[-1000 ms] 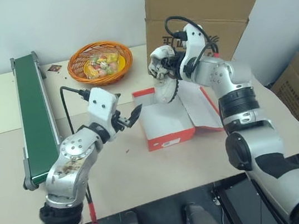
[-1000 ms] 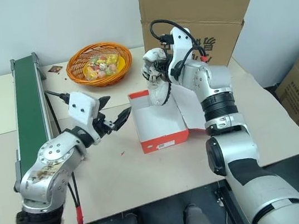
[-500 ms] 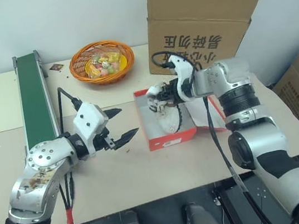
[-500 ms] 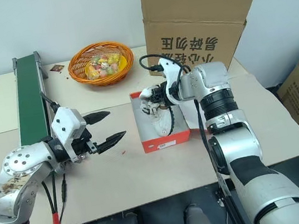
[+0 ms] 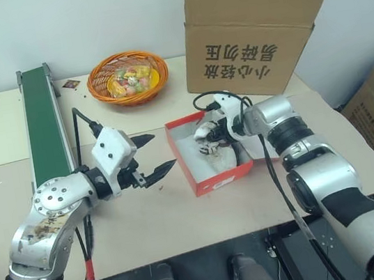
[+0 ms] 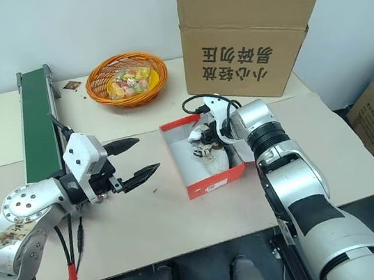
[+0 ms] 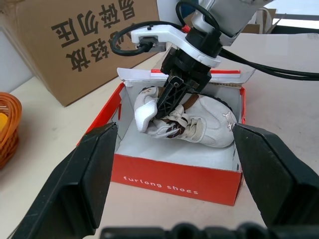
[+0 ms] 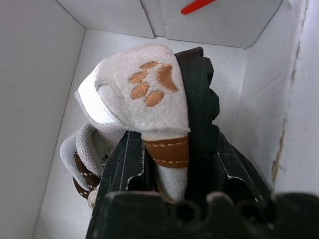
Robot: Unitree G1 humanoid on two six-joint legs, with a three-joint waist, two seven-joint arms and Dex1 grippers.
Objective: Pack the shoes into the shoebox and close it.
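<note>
The red shoebox (image 5: 215, 176) sat open near the middle of the table (image 5: 184, 218), its lid flap lying out to the right. The right gripper (image 7: 167, 102) had reached down inside it, its two black fingers clamped on the heel end of an off-white shoe (image 7: 192, 124) that lay on its side on the white floor of the box. From the left wrist view there looked to be just one bundle of shoe and laces in there; I couldn't tell whether a second shoe lay under or behind it. The left gripper (image 5: 153, 160) hung just left of the box, jaws wide apart and holding nothing.

So I judged the packing partly done: the shoe was in but not let go. The release, any second shoe, and closing the lid all remained.
</note>
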